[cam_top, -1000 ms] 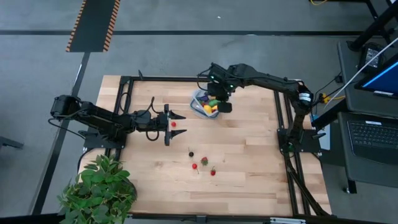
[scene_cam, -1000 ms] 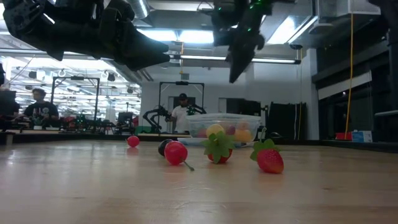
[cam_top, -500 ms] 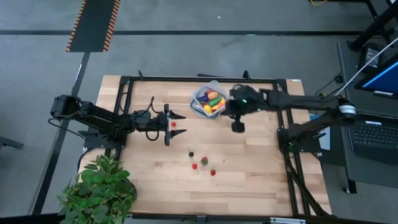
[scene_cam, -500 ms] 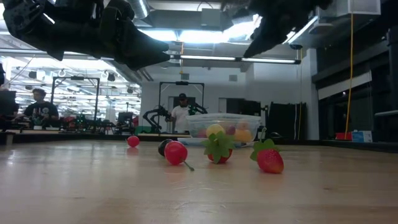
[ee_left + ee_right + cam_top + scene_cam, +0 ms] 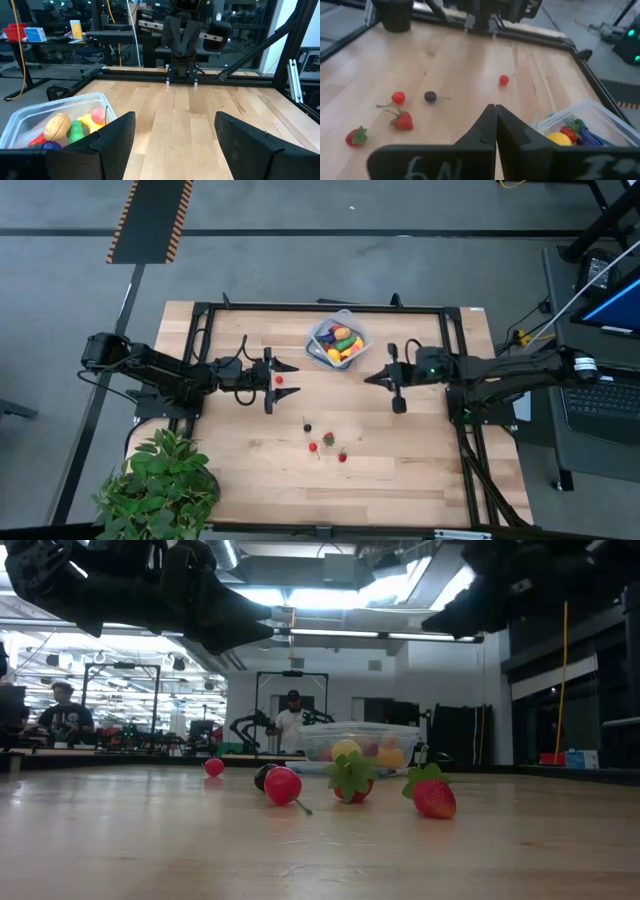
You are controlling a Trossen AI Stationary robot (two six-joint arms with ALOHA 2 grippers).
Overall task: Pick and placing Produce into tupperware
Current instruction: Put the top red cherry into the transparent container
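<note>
**Five pieces lying loose on the table, both grippers empty**

The tub (image 5: 337, 340) is sitting at the far middle of the table (image 5: 420, 470), already holding several pieces: yellow, green, red and purple ones are showing through its clear wall in the left wrist view (image 5: 55, 125).

Loose produce is lying on the bare wood. A small red ball (image 5: 279, 379) is resting beneath the left gripper (image 5: 272, 380). Nearer the table's front edge a dark berry (image 5: 307, 427), a cherry (image 5: 313, 447) and two strawberries (image 5: 328, 439) (image 5: 342, 456) are lying close together, not touching one another as far as the high view shows. In the low view the cherry (image 5: 282, 785) and the strawberries (image 5: 351, 780) (image 5: 433, 796) are standing in front of the tub (image 5: 358, 742).

The left gripper is hovering over the left half of the table, fingers (image 5: 112, 137) spread wide with nothing between them.

The right gripper (image 5: 372, 378) is hanging over the table right of centre, beside and nearer than the tub, its fingers (image 5: 492, 127) pressed together and gripping nothing.
</note>
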